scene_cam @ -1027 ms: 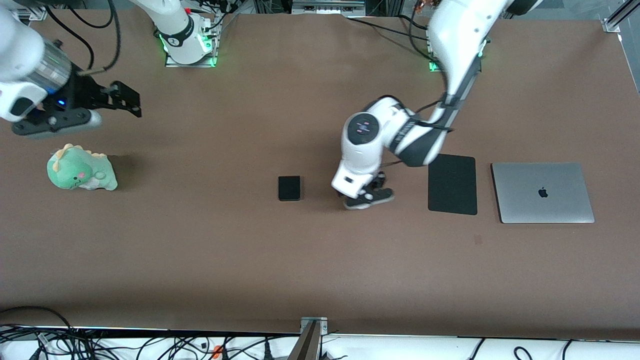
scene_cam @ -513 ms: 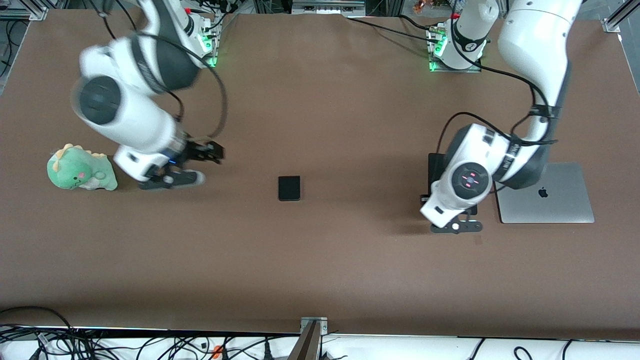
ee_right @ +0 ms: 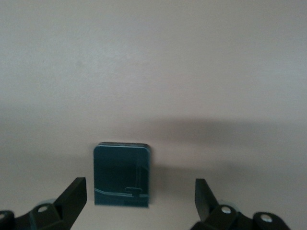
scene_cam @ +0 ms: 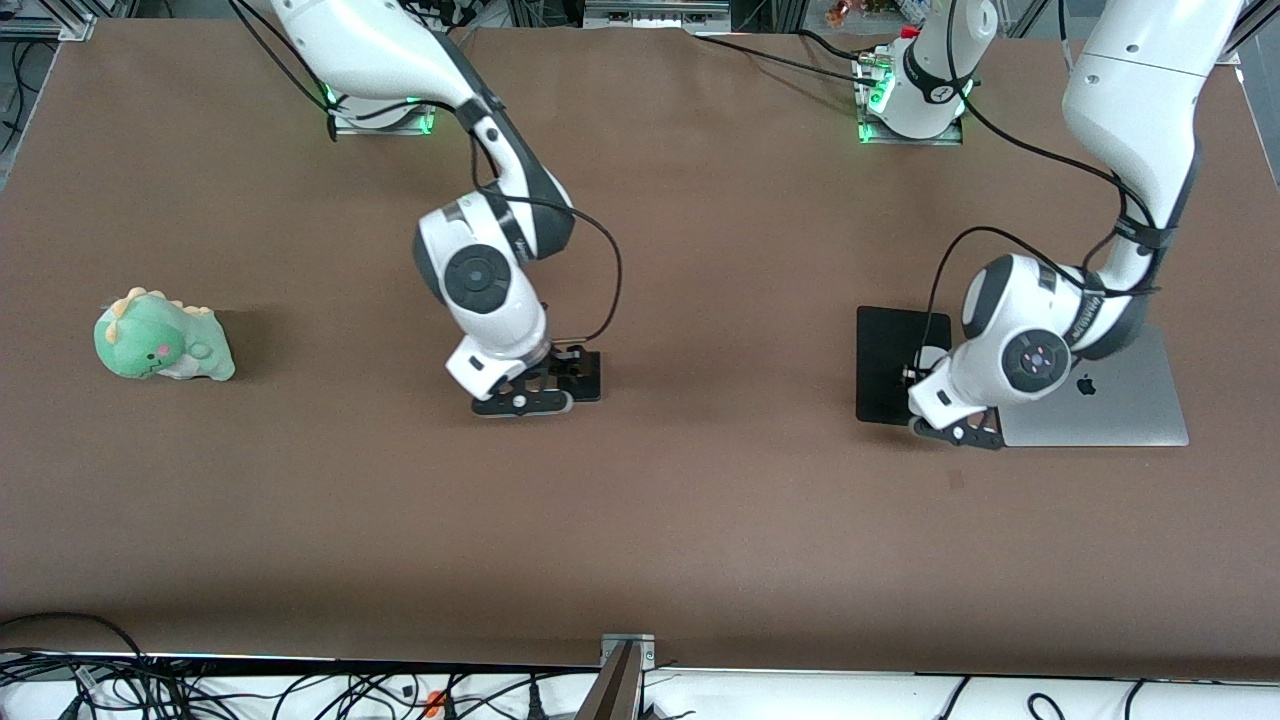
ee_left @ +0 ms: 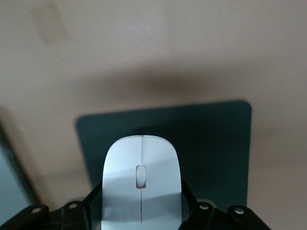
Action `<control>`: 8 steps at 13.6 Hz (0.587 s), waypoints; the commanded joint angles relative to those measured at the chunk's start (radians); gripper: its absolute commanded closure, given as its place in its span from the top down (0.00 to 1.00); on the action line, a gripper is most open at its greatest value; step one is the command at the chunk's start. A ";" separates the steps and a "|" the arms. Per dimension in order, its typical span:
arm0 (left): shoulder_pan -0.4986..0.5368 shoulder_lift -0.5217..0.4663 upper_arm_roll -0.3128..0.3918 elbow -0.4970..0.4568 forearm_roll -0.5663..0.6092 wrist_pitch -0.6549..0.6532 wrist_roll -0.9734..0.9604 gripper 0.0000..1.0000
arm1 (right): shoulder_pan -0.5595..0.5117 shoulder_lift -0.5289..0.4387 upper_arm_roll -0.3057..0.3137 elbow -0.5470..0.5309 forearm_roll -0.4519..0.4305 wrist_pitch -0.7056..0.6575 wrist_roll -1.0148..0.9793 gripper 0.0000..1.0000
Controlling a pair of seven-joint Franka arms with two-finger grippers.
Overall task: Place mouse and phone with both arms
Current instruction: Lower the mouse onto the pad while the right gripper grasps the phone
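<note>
Mouse: white, glossy, grey centre line, clamped in the left gripper over the black pad. Phone: small black rounded slab, flat on the table, between the right gripper's spread fingers.

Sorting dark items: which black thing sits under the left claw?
The large black pad beside the laptop, under the held mouse; the small phone lies below the right claw.

So the right gripper swung in from up by the green dino's end and now sits over the phone, fingers spread either side. The left gripper carried the mouse from mid-table out over the black pad.
</note>
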 commanded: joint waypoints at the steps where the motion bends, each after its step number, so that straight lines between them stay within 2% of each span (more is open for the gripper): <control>1: 0.032 -0.091 -0.015 -0.136 -0.015 0.094 0.022 0.34 | 0.013 0.042 -0.010 0.023 -0.001 0.034 0.004 1.00; 3: 0.035 -0.085 -0.015 -0.163 -0.013 0.140 0.022 0.35 | 0.038 0.068 -0.010 0.021 -0.001 0.068 0.008 1.00; 4: 0.036 -0.084 -0.015 -0.163 -0.013 0.140 0.022 0.41 | 0.039 0.079 -0.010 0.021 -0.001 0.082 0.013 1.00; 8: 0.036 -0.074 -0.015 -0.160 -0.015 0.146 0.022 0.43 | 0.052 0.108 -0.010 0.018 0.002 0.107 0.016 1.00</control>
